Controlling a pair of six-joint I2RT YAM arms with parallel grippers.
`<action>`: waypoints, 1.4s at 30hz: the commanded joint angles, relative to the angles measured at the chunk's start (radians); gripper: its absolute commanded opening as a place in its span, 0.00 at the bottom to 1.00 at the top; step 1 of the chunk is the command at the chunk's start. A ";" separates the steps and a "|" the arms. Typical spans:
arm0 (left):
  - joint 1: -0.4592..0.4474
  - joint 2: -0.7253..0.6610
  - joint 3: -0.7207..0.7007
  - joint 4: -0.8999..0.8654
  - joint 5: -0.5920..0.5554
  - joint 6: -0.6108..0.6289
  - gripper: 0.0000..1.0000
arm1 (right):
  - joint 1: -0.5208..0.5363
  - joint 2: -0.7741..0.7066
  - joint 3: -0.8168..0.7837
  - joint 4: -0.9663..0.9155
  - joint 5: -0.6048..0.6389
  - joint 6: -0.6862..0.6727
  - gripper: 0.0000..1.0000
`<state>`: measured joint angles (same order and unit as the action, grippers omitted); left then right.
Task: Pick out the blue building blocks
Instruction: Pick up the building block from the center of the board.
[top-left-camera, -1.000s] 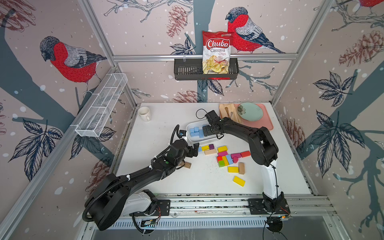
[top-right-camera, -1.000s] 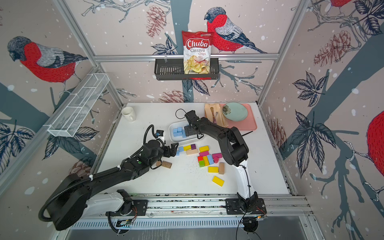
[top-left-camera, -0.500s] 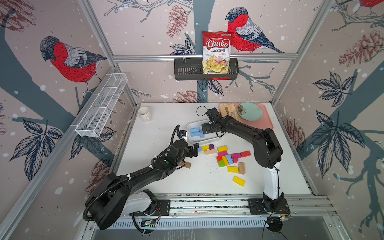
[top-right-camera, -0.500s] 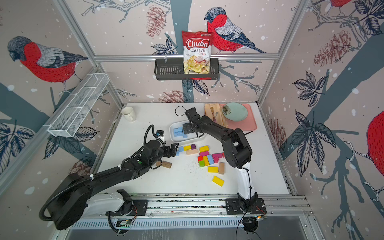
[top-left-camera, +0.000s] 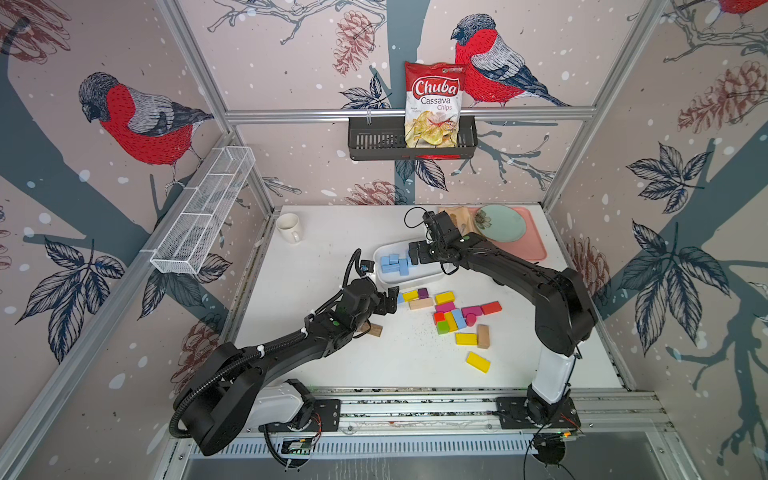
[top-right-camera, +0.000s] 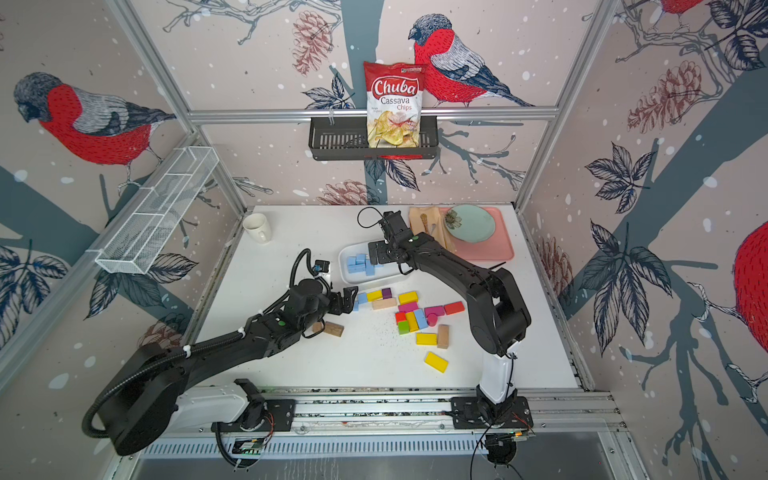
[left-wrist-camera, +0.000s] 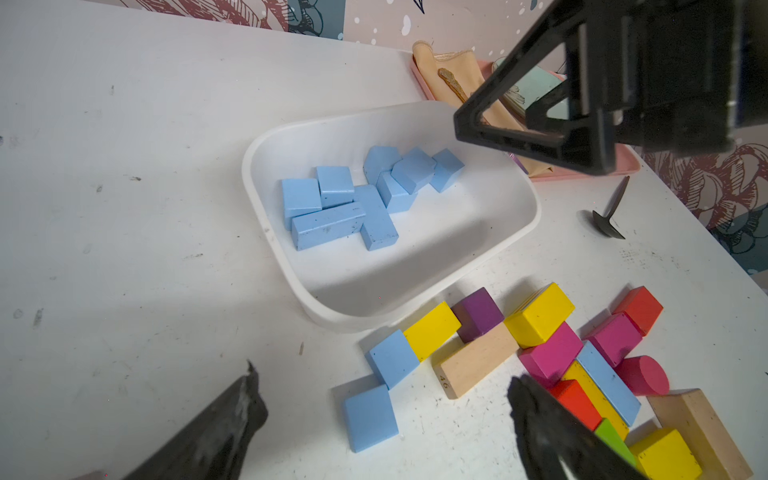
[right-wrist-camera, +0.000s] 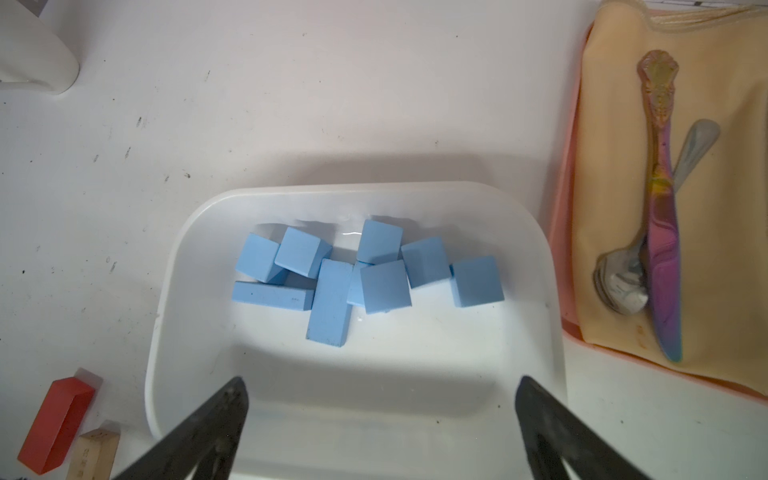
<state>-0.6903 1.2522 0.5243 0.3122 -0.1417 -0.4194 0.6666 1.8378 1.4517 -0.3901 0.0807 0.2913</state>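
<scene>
Several blue building blocks (right-wrist-camera: 353, 274) lie heaped in a white tray (right-wrist-camera: 166, 291), which both top views show (top-left-camera: 395, 264) (top-right-camera: 360, 264). My right gripper (right-wrist-camera: 382, 386) hangs open above the tray's near part with nothing between its fingers. Two more blue blocks (left-wrist-camera: 370, 417) (left-wrist-camera: 392, 357) lie loose on the table just outside the tray. My left gripper (left-wrist-camera: 384, 380) stands open over them, its fingers well apart on either side and touching neither. A blue bar (left-wrist-camera: 609, 382) is wedged in the mixed pile between yellow and pink blocks.
Yellow, pink, red, green, purple and plain wooden blocks (top-left-camera: 453, 316) spread right of the left gripper. A wooden block (top-left-camera: 374, 329) lies by the left arm. A pink tray (top-left-camera: 536, 253) with plate and cutlery sits behind the right arm, a mug (top-left-camera: 288, 224) at the back left.
The right arm has lifted slightly over the tray and its elbow has swung to the right. The left gripper has hardly moved and stays open.
</scene>
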 joint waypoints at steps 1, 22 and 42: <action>0.000 0.007 0.013 -0.015 0.027 0.006 0.93 | -0.002 -0.066 -0.064 0.034 0.011 0.012 1.00; -0.077 0.251 0.244 -0.421 -0.029 0.009 0.78 | -0.036 -0.432 -0.445 0.124 -0.078 -0.050 0.99; -0.084 0.397 0.318 -0.447 -0.050 -0.038 0.57 | -0.038 -0.493 -0.494 0.142 -0.070 -0.085 1.00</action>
<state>-0.7753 1.6402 0.8284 -0.1226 -0.1654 -0.4431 0.6281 1.3361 0.9493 -0.2684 0.0147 0.2306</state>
